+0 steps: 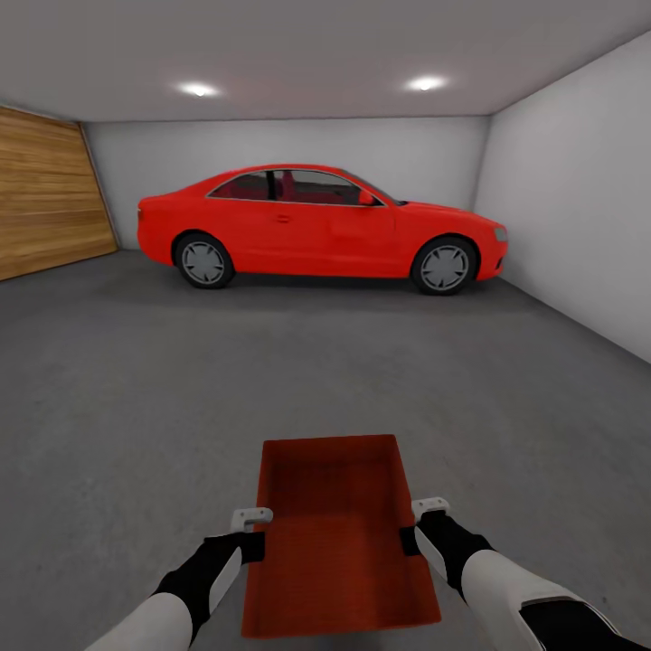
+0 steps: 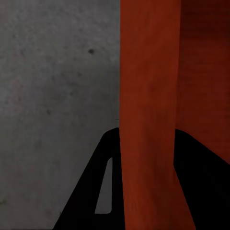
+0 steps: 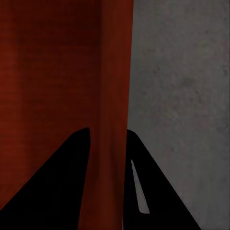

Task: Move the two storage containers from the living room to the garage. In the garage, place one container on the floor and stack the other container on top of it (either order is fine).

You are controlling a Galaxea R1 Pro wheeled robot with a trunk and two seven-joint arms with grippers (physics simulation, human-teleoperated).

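I hold one red-orange storage container (image 1: 339, 533) in front of me above the dark grey concrete floor (image 1: 136, 407) of the garage. My left gripper (image 1: 256, 533) is shut on its left wall (image 2: 148, 120), one finger on each side of it. On the opposite wall (image 3: 112, 96) my right gripper (image 1: 418, 526) is shut the same way. The bin is open-topped and has nothing in it. The second container is out of view.
A red car (image 1: 316, 226) stands side-on across the back of the garage. Wooden panelled doors (image 1: 45, 203) line the left side, and a plain white wall (image 1: 579, 199) runs along the right. Open concrete lies between me and the car.
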